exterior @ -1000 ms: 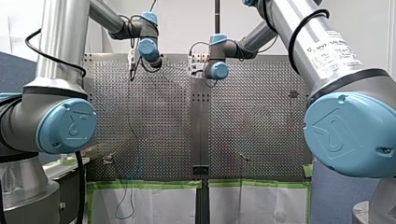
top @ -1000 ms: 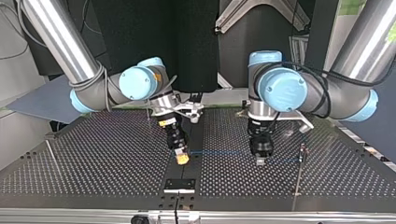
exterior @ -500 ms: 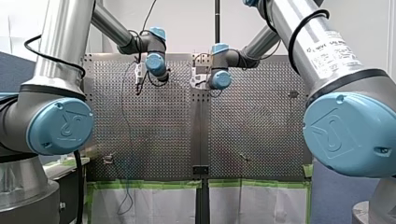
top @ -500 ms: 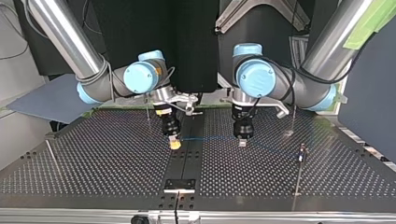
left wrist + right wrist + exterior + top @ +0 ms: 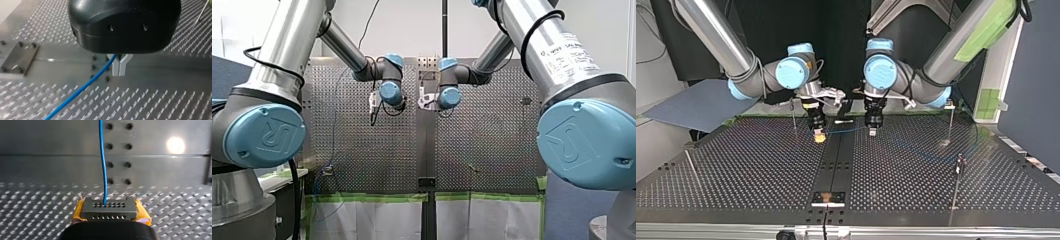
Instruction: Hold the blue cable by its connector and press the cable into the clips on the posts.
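The thin blue cable [image 5: 846,131] runs with a slight bow between my two grippers above the table's middle seam. In the right wrist view it enters a grey multi-hole connector [image 5: 110,211], and my right gripper [image 5: 110,207] is shut on that connector with its yellow pads [image 5: 78,213]. At the top view's left this gripper [image 5: 819,136] hangs just above the table. My left gripper [image 5: 119,72], black with pale fingers, is shut on the cable [image 5: 82,90] a short way along. In the top view it [image 5: 872,132] stands right of the seam. The cable's slack trails toward the top view's right [image 5: 921,150].
Thin upright posts stand on the perforated table [image 5: 736,180]: one behind my right gripper [image 5: 794,117], two at the top view's right [image 5: 950,120] [image 5: 958,167], one at its left [image 5: 691,167]. A small plate [image 5: 828,198] sits on the seam at the near edge.
Both arms have carried the cable away from the top view's camera toward the table's far side. The grippers have drawn closer together. Both grips are unchanged.
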